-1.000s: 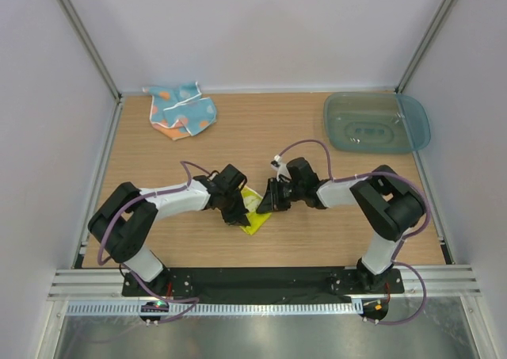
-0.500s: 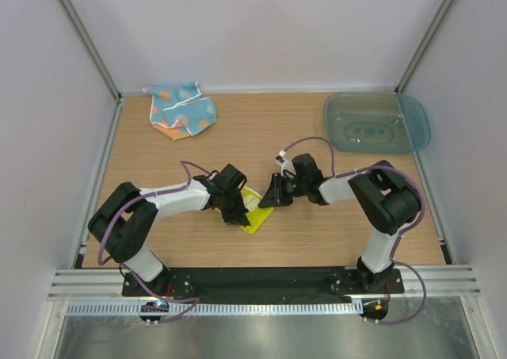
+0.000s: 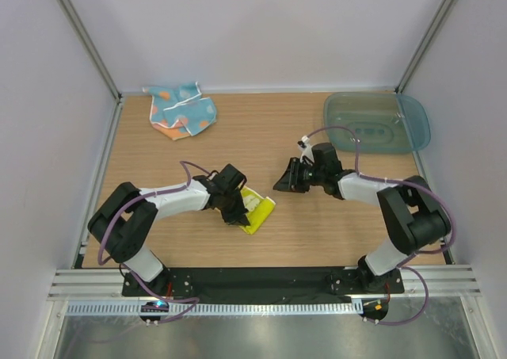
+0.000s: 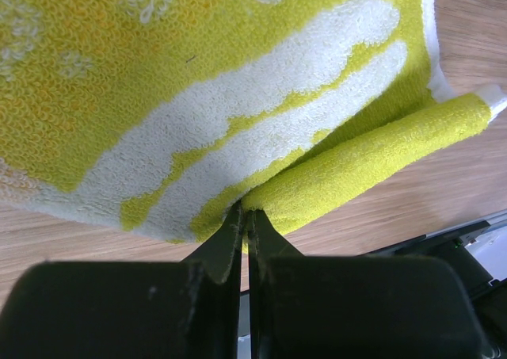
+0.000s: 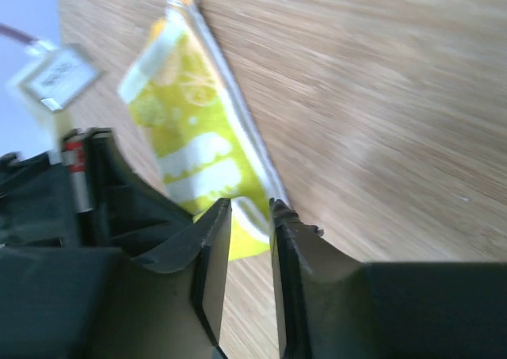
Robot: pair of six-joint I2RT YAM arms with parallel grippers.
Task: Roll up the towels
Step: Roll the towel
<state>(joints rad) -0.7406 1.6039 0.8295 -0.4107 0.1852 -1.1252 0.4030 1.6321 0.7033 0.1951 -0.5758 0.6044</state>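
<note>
Noting the left gripper (image 4: pixel 244 213): we see its jaws together, tips against the yellow towel (image 3: pixel 259 208), near centre. The right gripper (image 5: pixel 250 208) is slightly apart and empty, just right. The blue towel (image 3: pixel 181 111) lies crumpled far left.

Overhead view. Wood-grain worktop (image 3: pixel 238 137) enclosed by 3 white walls (image 3: pixel 253 26) and 2 slanted aluminium posts (image 3: pixel 83 38). Translucent teal tray (image 3: pixel 348 113) at the far right corner. Black base plate (image 3: pixel 261 280) and slotted white duct (image 3: pixel 261 307) along the near edge.
</note>
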